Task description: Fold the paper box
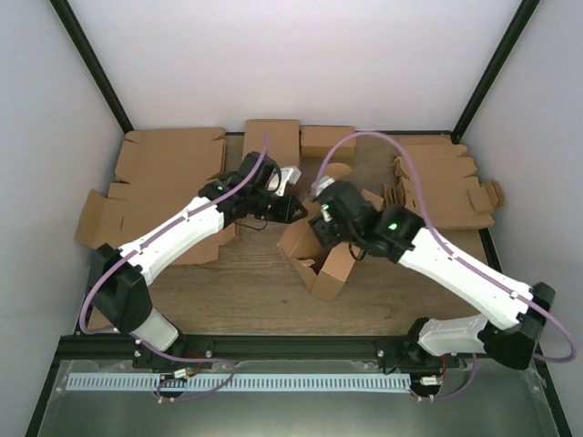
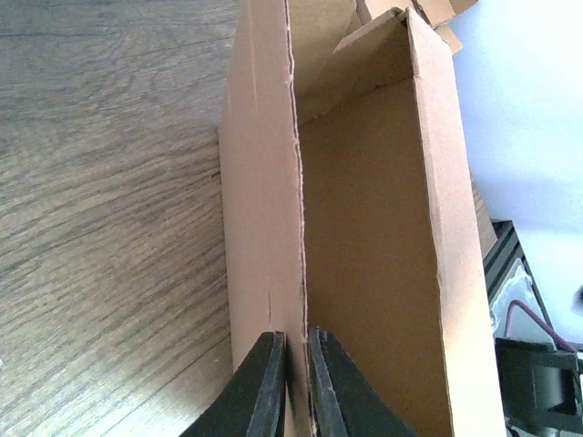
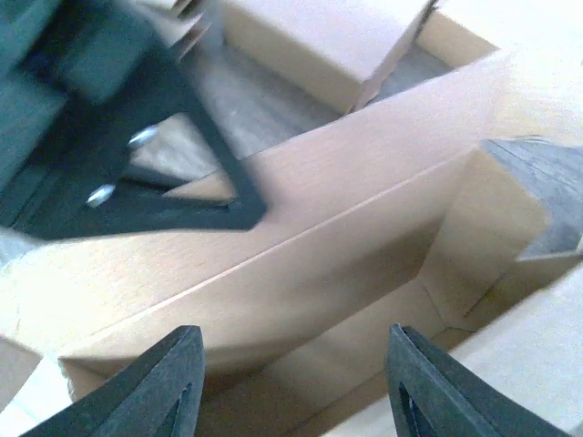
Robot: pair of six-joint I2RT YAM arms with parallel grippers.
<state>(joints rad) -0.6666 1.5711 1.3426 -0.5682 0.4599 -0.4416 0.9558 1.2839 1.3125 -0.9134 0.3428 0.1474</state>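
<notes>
The paper box (image 1: 326,266) stands partly folded in the middle of the table, brown corrugated cardboard with its walls raised. My left gripper (image 1: 293,209) reaches it from the left. In the left wrist view this gripper (image 2: 296,344) is shut on the upper edge of one box wall (image 2: 264,182), one finger on each side of it. My right gripper (image 1: 322,224) hovers over the box from the right. In the right wrist view it (image 3: 296,355) is open, its fingers (image 3: 173,373) wide apart over the box's inner wall (image 3: 346,246), with nothing between them.
Large flat cardboard blanks (image 1: 168,168) lie at the back left. Two small closed boxes (image 1: 271,141) (image 1: 328,141) sit at the back centre. A stack of notched blanks (image 1: 446,182) lies at the right. Black frame posts (image 1: 91,64) rise at both rear corners.
</notes>
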